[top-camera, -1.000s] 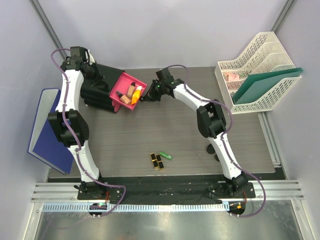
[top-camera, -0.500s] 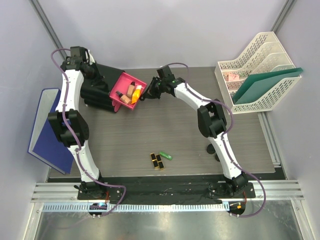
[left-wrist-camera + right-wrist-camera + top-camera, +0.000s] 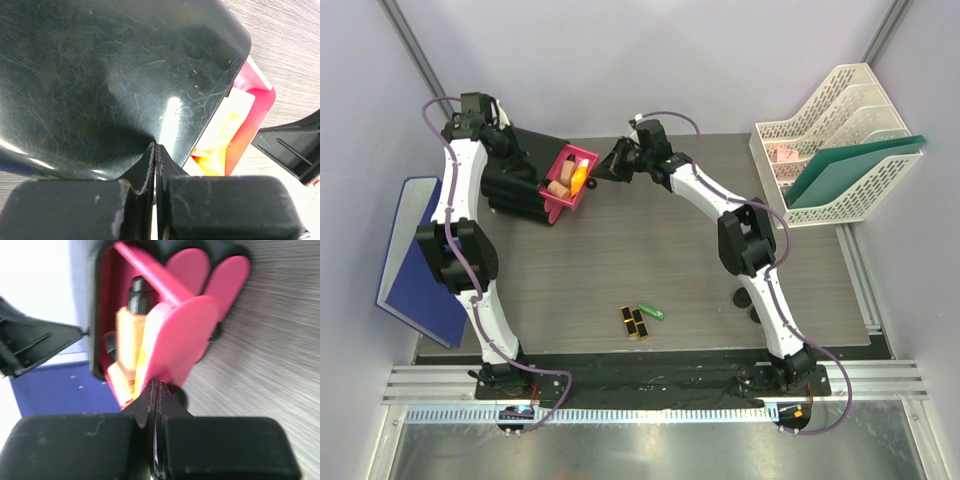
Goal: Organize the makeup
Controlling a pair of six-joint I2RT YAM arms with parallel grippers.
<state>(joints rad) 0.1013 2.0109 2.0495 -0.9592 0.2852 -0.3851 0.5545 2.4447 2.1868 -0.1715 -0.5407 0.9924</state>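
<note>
The task looks partly done. A pink drawer (image 3: 582, 153) stands half out of the black box (image 3: 515, 190) at the far left corner of the bench (image 3: 620, 250). It already holds the orange tube (image 3: 579, 178) and at least one beige bottle (image 3: 560, 188); the right wrist view also shows a dark cap deeper inside.

The right claw (image 3: 154, 385) has its fingers pressed together with nothing between them, and its tips are against the drawer's pink front. My guess is that it is there to push the drawer in. The left claw (image 3: 154, 146) is also closed on nothing and rests on the glossy top of the box, probably to steady it.

Some items are left out. The black-and-gold lipsticks (image 3: 635, 322) lie in a small cluster near the middle of the near edge, with the green tube (image 3: 651, 311) just beside them toward the right. They are well apart from the box and from both claws. Two round black compacts lie beside the right arm.

The bench is grey wood-grain. A white file rack (image 3: 840, 110) holding a green folder (image 3: 850, 170) sits at the far right corner. A blue board (image 3: 415, 250) hangs off the left edge, and a metal rail (image 3: 650, 410) runs along the near side. The walls are pale and bare.
</note>
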